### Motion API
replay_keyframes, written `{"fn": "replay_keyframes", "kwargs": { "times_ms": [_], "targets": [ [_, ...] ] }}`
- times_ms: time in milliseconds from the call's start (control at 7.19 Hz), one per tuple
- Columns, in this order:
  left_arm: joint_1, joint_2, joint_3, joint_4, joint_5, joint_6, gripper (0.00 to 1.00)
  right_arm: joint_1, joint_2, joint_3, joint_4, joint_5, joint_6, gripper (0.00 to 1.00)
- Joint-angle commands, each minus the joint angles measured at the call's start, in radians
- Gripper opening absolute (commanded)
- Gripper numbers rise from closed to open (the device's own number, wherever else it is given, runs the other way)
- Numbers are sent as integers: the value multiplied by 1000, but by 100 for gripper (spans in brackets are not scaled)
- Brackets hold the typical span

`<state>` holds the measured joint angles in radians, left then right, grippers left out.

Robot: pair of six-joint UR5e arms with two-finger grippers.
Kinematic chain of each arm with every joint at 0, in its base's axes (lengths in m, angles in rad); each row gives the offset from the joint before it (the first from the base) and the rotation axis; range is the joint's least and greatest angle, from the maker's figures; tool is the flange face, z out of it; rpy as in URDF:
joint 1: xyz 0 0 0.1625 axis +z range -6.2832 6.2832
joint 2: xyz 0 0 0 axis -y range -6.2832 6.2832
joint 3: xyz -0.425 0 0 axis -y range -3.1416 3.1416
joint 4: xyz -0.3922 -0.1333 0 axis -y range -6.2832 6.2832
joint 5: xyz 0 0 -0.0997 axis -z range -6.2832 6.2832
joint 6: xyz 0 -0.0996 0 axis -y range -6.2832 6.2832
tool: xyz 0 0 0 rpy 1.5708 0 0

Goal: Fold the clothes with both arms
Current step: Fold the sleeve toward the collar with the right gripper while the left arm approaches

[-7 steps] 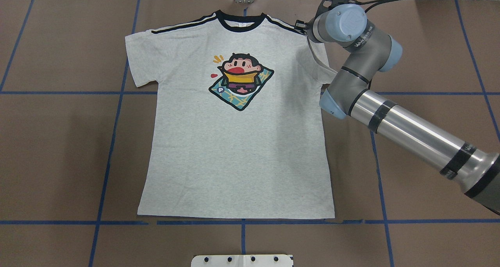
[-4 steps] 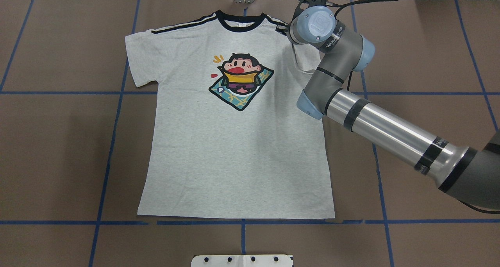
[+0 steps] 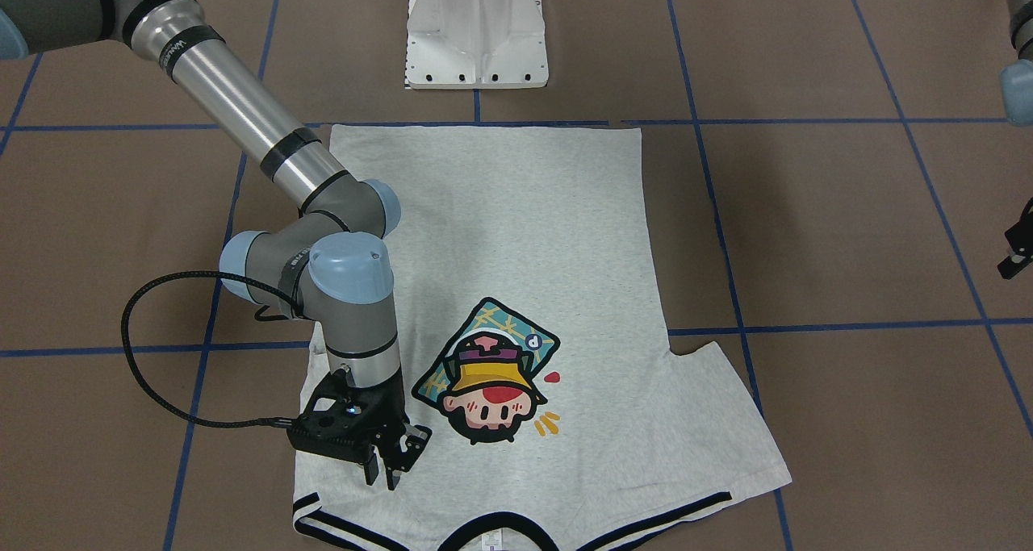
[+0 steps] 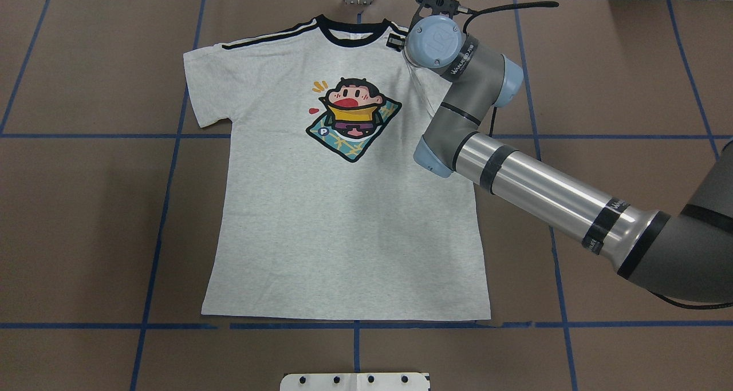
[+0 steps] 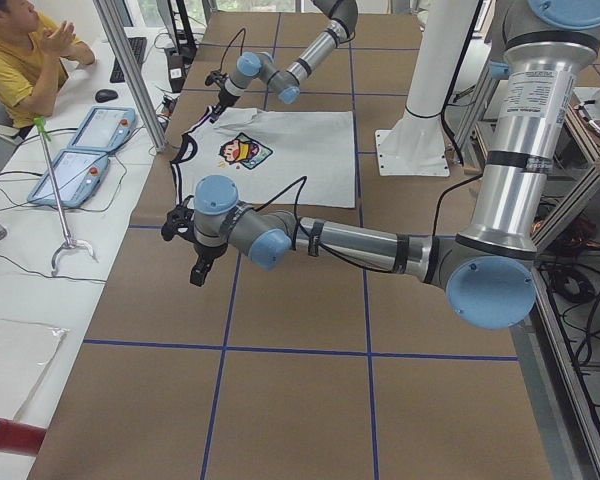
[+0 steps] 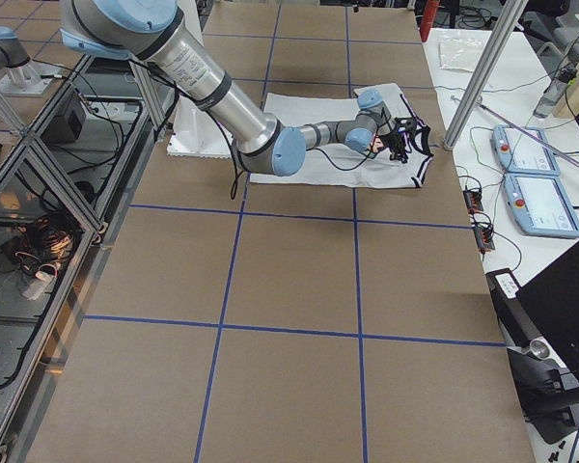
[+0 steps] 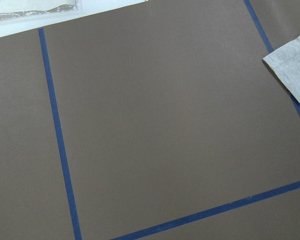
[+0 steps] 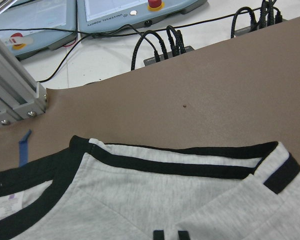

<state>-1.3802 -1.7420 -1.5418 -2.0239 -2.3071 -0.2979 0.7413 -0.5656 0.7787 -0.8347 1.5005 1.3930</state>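
1. Overhead cam: the grey T-shirt [image 4: 343, 236] lies flat on the brown table [image 4: 86, 208], print [image 4: 352, 119] up, collar [image 4: 352, 36] at 12 o'clock and hem at 6. The right arm [image 4: 544, 190] comes in from 4 o'clock and its wrist sits over the shirt's 1 o'clock shoulder, so the fingers are totally hidden from up there
2. The front-facing cam is the one that actually shows the right gripper [image 3: 386, 472]. It points down with its jaws narrow and the tips at the cloth, near the striped shoulder, roughly 8 o'clock from the print in that flipped view
3. The right wrist cam gives the close-up. Two fingertips [image 8: 158, 235] poke in at 6 o'clock with creases running into them, so it looks pinched on the sleeve [image 8: 285, 210]. The sleeve's black trim [image 8: 282, 175] is doubled over by the shoulder stripes
4. The left gripper [image 5: 196, 272] only shows properly in the left side view, over bare table and well apart from the shirt. The front cam just catches a sliver at 3 o'clock. Wide or narrow, can't tell
5. Left wrist cam: table, blue tape lines [image 7: 57, 140] and one grey cloth corner at 2 o'clock
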Motion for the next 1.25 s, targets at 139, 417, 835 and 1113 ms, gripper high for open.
{"fn": "replay_keyframes", "kwargs": {
  "times_ms": [139, 417, 835, 1113],
  "targets": [
    [97, -123, 96, -1, 5, -193, 99, 3, -53, 280, -181, 55, 26, 100],
    [179, -248, 216, -12, 0, -349, 96, 4, -230, 509, -185, 119, 18, 100],
    [272, -384, 556, -443, 41, -700, 80, 4, -428, 721, -184, 130, 11, 100],
    [344, -486, 650, -487, 187, -886, 74, 6, -500, 757, -182, 127, 9, 100]
  ]
}}
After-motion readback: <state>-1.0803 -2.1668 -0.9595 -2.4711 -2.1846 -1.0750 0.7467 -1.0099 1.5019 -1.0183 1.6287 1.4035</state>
